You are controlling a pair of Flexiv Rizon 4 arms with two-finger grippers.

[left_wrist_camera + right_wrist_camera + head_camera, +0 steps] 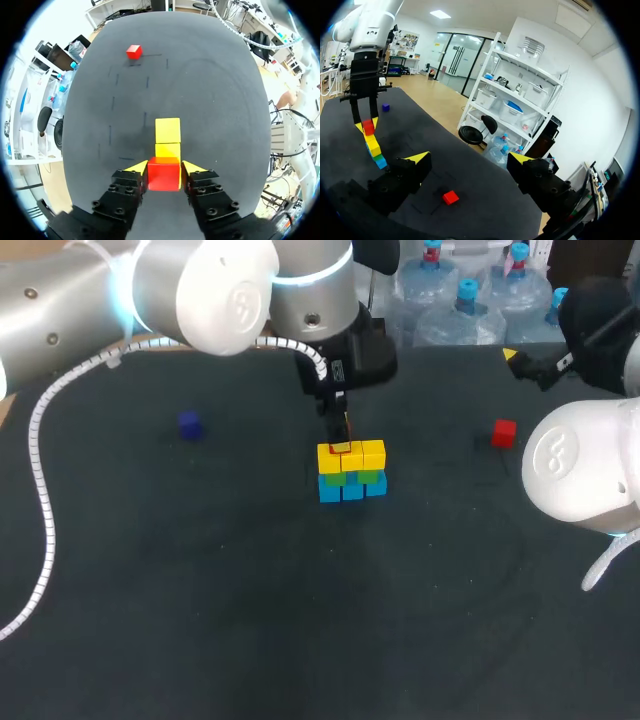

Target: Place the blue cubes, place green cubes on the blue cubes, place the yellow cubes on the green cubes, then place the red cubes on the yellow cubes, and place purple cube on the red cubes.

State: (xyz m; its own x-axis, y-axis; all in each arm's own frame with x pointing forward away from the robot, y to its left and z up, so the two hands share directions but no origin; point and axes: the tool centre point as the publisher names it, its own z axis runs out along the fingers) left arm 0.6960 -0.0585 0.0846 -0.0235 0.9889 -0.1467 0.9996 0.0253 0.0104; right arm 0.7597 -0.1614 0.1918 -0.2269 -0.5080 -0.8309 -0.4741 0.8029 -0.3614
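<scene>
A stack stands mid-table: blue cubes (350,488) at the base, green cubes (368,476) on them, yellow cubes (372,453) on top. My left gripper (340,440) comes straight down onto the stack's left end. In the left wrist view a red cube (163,173) rests on a yellow cube (167,131), with a yellow fingertip against each of its sides. A second red cube (504,432) lies alone to the right, ahead of my right gripper (470,157), which is wide open and holds nothing. The purple cube (190,424) sits far left.
The dark table mat (250,620) is bare around the stack and toward the front. My right arm's white housing (585,470) hangs over the right edge. A white ribbed cable (45,510) from my left arm drapes over the left side.
</scene>
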